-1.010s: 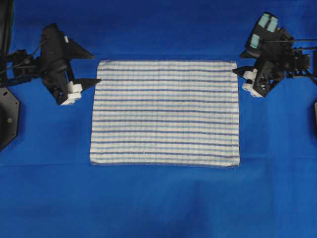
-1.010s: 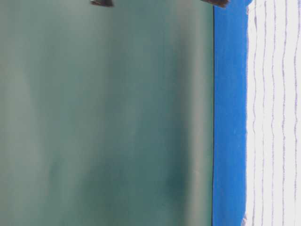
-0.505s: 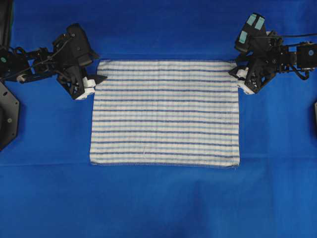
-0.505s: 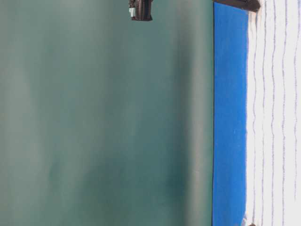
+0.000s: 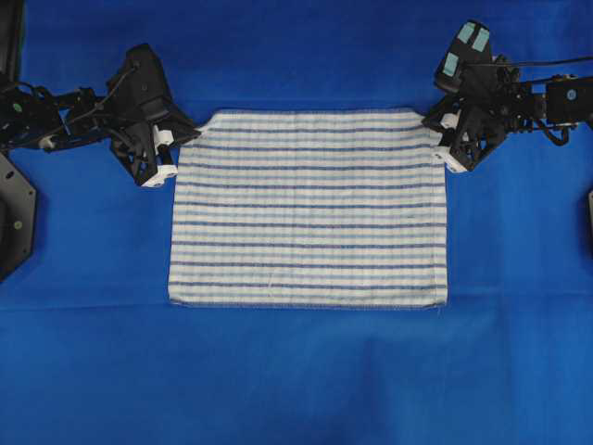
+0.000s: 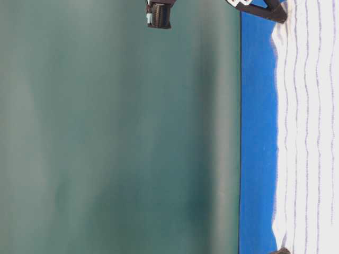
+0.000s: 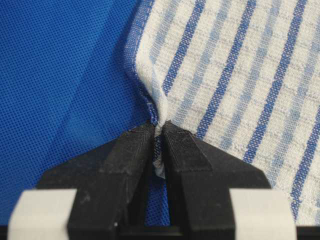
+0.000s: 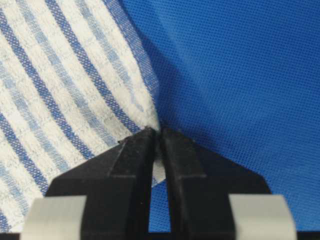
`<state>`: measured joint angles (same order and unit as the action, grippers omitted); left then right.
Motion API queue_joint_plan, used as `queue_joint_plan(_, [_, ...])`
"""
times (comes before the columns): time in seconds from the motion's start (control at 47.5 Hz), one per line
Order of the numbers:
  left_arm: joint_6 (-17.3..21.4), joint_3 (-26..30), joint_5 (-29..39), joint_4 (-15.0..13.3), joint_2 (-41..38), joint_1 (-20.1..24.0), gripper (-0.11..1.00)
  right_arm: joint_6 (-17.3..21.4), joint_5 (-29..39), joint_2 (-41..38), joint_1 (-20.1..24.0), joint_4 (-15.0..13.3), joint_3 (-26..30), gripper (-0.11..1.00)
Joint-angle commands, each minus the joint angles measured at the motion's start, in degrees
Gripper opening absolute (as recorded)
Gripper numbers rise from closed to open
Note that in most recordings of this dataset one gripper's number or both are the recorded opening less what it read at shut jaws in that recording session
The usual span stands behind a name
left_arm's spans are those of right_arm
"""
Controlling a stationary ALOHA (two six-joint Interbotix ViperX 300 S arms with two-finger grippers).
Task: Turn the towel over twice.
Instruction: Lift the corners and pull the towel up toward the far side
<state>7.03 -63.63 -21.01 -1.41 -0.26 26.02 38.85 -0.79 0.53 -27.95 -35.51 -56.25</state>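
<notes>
At towel (image 5: 309,206) corners, both end effectors clamped

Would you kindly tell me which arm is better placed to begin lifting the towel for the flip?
Neither alone: the left claw and right claw each pinch a far corner of the towel, so both should lift together.

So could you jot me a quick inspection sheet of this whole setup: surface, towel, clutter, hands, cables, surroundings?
Surface: plain blue sheet covering the table, smooth.
Job's things: rectangular white woven towel with blue stripes, lying flat; both far corners pinched and drawn inward.
Clutter: nothing seen.
Hands: left hand shut on the towel's far left corner; right hand shut on its far right corner.
Cables: thin black cable along the right arm.
Surroundings: dull green backdrop behind the table.
</notes>
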Motion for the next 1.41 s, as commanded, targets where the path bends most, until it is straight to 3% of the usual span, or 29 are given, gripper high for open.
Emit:
queue_joint_plan(0.0, [0.1,0.7,0.4,-0.1,0.6,0.4,0.04,-0.1,0.4,0.2,-0.4,0.0,0.1,0.08])
queue_joint_plan(0.379, [3.1,4.2,6.2,-0.1,9.1,4.9,0.04,-0.7,4.7,5.5,-4.7,-1.0,2.9,0.08])
queue_joint_plan(0.589, [5.9,7.1,8.8,-0.1,13.4,8.2,0.04,-0.9,8.3,9.8,-8.3,-4.5,6.1,0.08])
queue_joint_plan(0.799, [6.1,10.2,9.1,-0.1,16.3,11.9,0.04,-1.0,12.3,12.5,-10.7,-8.3,10.5,0.08])
queue_joint_plan(1.052, [6.3,12.6,9.2,0.0,19.5,15.4,0.04,-1.0,18.3,15.6,-11.2,-12.7,16.3,0.08])
queue_joint_plan(1.389, [8.6,14.9,9.2,0.0,24.1,15.8,0.04,-1.1,20.6,22.0,-9.9,-13.7,19.0,0.08])
